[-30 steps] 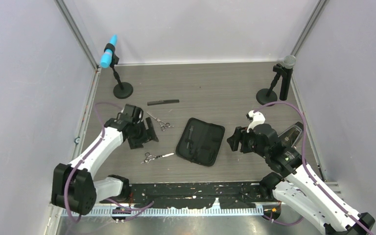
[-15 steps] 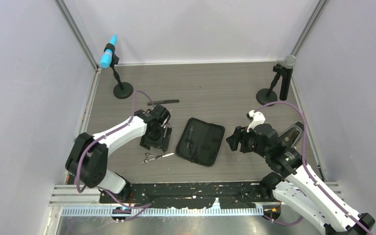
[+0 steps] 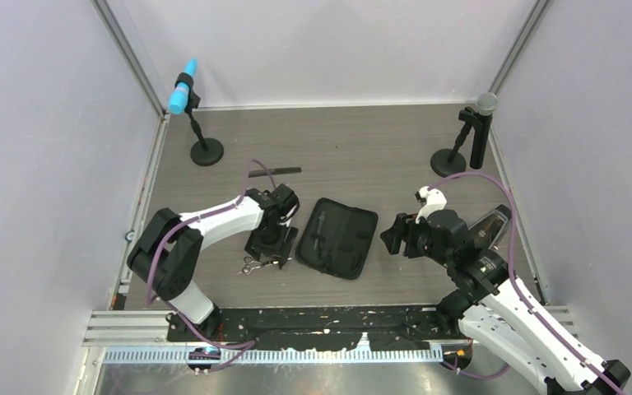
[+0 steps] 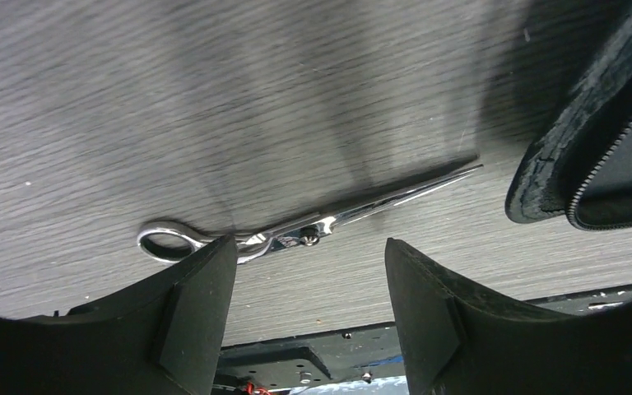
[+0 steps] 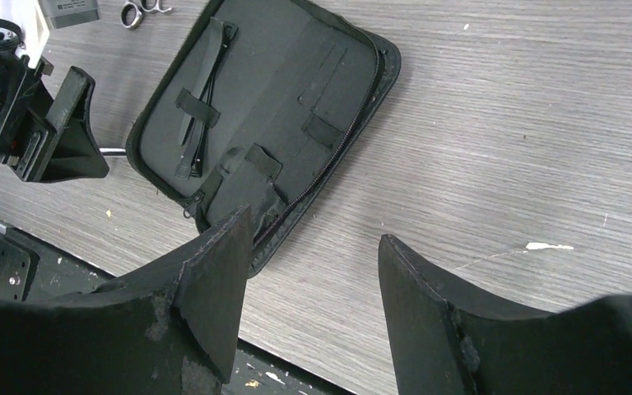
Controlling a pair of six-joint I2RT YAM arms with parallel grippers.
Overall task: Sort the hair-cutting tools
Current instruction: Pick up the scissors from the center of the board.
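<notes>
Both wide apart, empty: left gripper [image 4: 309, 255] over scissors [image 4: 395, 191], right gripper [image 5: 314, 230] by case [image 5: 280, 107].

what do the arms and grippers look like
The left arm and right arm have white shells with black joints, and a purple cable loops along each. The left gripper and right gripper are black, each with two broad wedge-shaped fingers. The right one's edges look frayed.

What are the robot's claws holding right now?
Nothing. The left gripper hangs open over the scissors on the table; the right gripper is open and empty.
</notes>
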